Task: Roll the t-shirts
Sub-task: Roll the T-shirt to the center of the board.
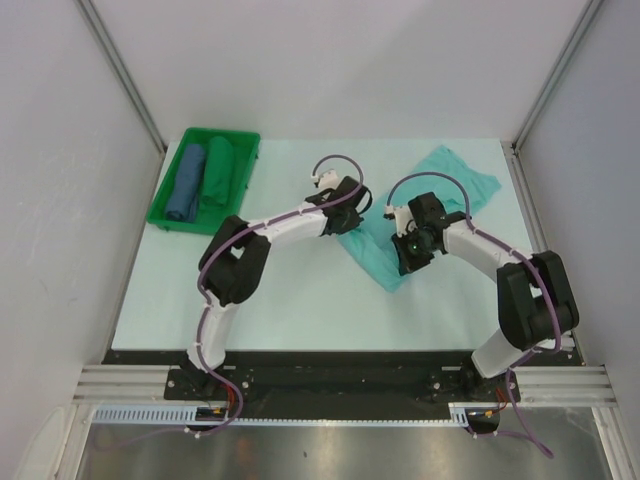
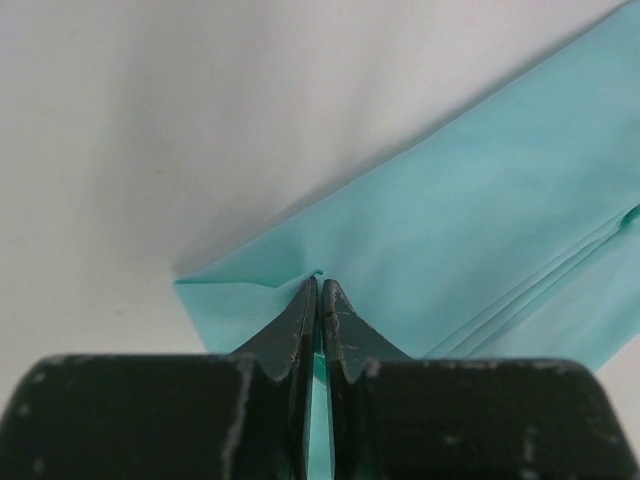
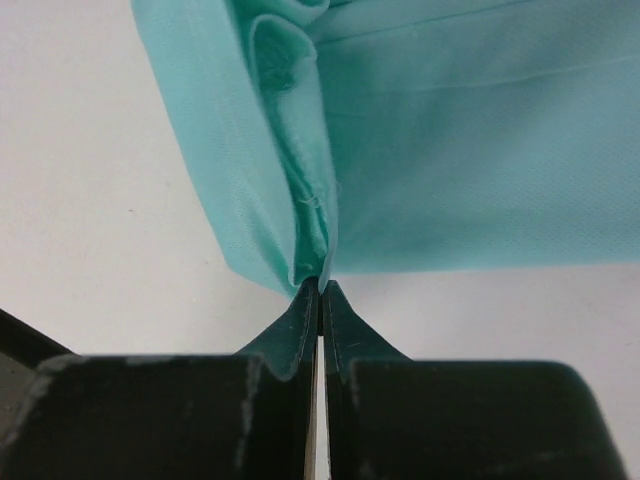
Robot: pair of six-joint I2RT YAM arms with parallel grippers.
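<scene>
A light mint-turquoise t-shirt [image 1: 440, 190] lies folded into a long strip on the table, running from the back right toward the middle. My left gripper [image 1: 345, 215] is shut on the strip's near-left edge; in the left wrist view the cloth [image 2: 470, 230] passes between its closed fingers [image 2: 320, 300]. My right gripper [image 1: 412, 255] is shut on the strip's near end; in the right wrist view the bunched cloth [image 3: 300, 200] is pinched at the fingertips [image 3: 321, 290]. A rolled medium blue t-shirt [image 1: 186, 184] and a rolled dark green t-shirt [image 1: 216, 173] lie in the tray.
A green plastic tray [image 1: 243, 140] stands at the back left of the table. White walls with metal posts close in the back and sides. The arm bases sit on a black rail at the near edge.
</scene>
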